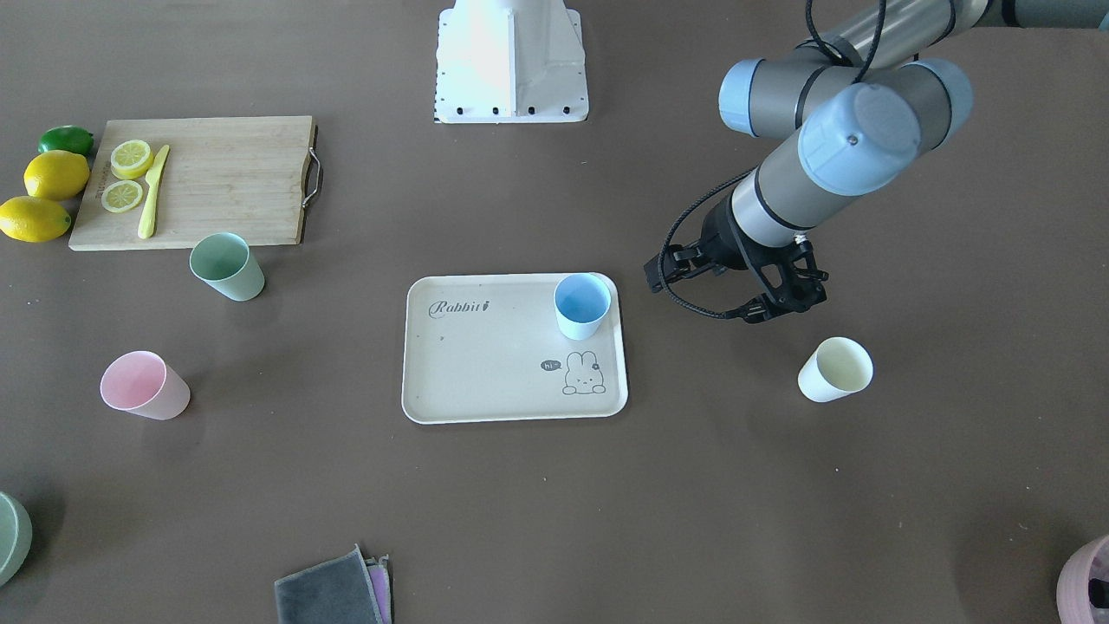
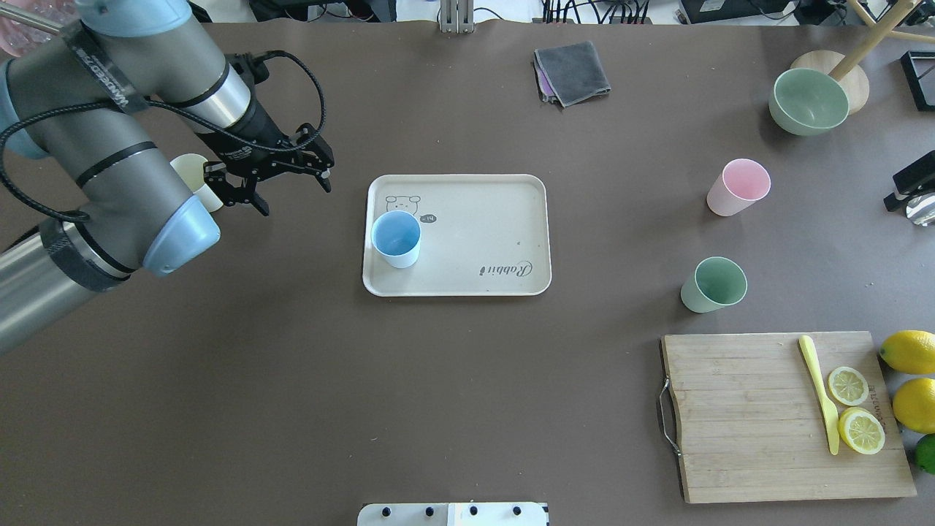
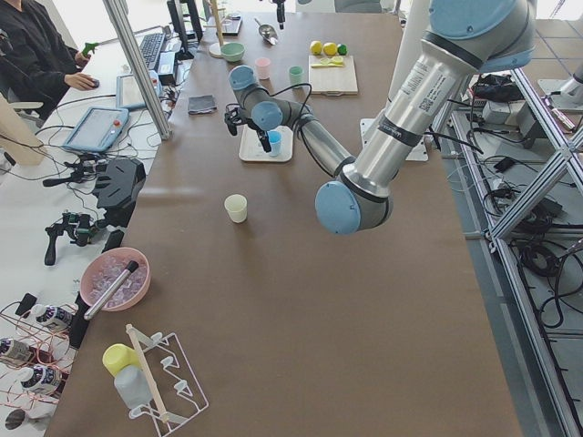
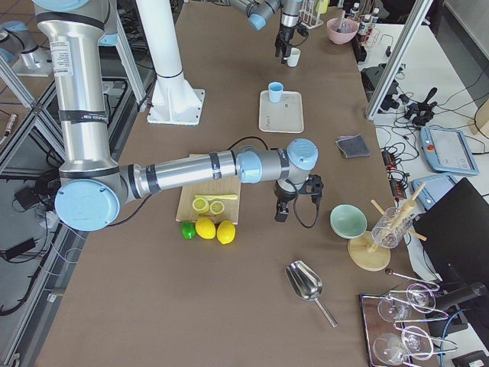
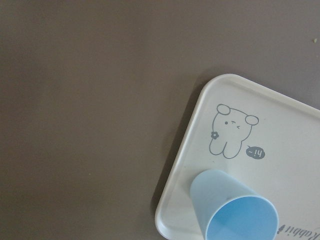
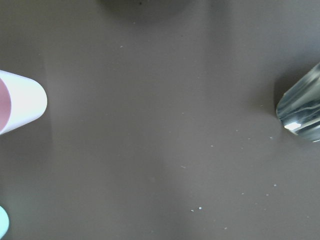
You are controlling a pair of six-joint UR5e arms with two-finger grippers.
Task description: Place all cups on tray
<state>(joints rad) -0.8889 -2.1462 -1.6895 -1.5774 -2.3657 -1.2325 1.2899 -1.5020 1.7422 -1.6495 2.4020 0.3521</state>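
On the table in the front-facing view, the beige tray [image 1: 515,348] carries one upright blue cup [image 1: 581,305] in its corner nearest the left gripper [image 1: 752,286], whose fingers stand apart and hold nothing. A cream cup [image 1: 834,368] stands just past that gripper; a green cup [image 1: 227,267] and a pink cup [image 1: 144,386] stand off the tray, near the wooden cutting board [image 1: 217,180].

From overhead, the left gripper [image 2: 291,188] hangs between the cream cup [image 2: 196,179] and the tray [image 2: 467,234], touching neither.

In the right side view, the right gripper [image 4: 281,208] hangs beside the cutting board [image 4: 200,205]; it is open.

The left wrist camera shows the blue cup [image 5: 234,210] by the rabbit drawing [image 5: 228,130].
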